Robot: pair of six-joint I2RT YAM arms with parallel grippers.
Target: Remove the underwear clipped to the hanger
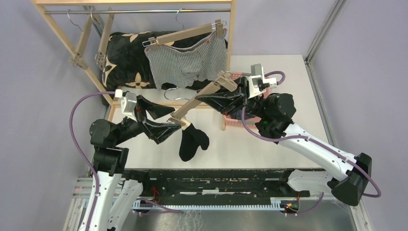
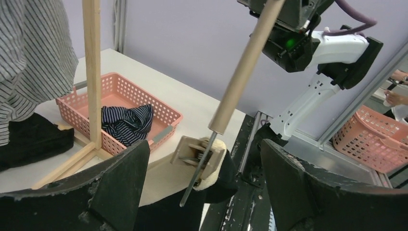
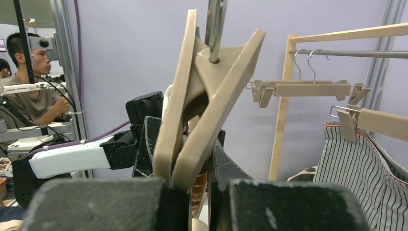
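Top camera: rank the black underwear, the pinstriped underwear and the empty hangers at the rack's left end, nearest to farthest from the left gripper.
From the left gripper:
1. black underwear: right beside its fingertips, hanging from the hanger clip.
2. pinstriped underwear: farther back, hanging on the rack.
3. empty hangers: farthest, back at the rack's left end.

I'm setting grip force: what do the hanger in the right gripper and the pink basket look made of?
The hanger looks like moulded plastic, matte tan with a round bar, plus grey metal fittings. The pink basket looks like moulded plastic: even colour, slight sheen, regular perforated walls.
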